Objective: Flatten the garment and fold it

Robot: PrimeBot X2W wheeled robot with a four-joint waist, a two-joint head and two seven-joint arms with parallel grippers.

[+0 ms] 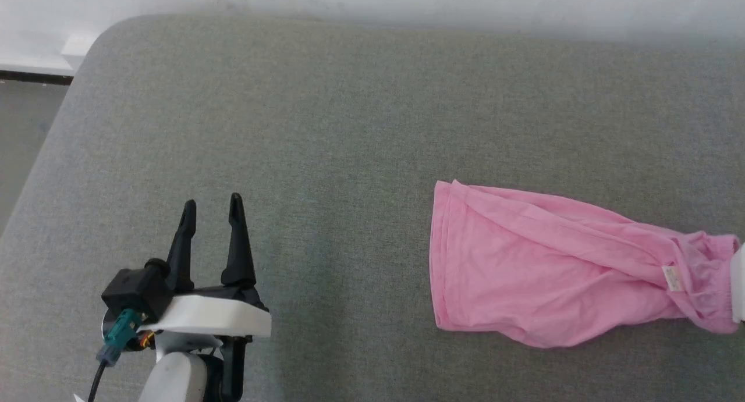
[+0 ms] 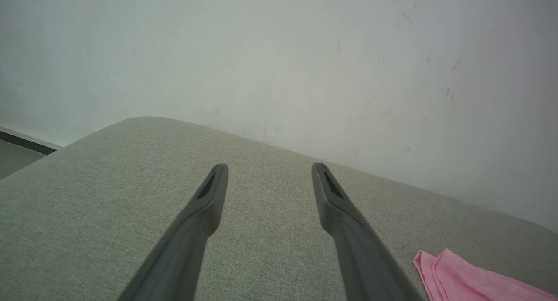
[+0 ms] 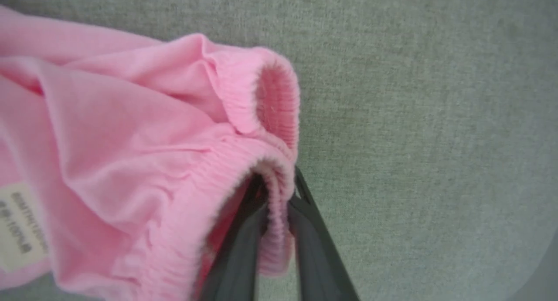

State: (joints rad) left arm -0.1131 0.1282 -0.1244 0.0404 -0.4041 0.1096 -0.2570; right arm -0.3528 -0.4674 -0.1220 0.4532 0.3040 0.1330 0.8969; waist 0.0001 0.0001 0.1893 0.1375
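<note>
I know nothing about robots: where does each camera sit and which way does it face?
Head view: on the head, facing down at grey cushion and pink shorts; open left tool lower left.
Left wrist view: on that wrist, facing along its fingers over the cushion toward the wall.
Right wrist view: on that wrist, facing down; right tool pinches the waistband.
Shared: all show the shorts.
</note>
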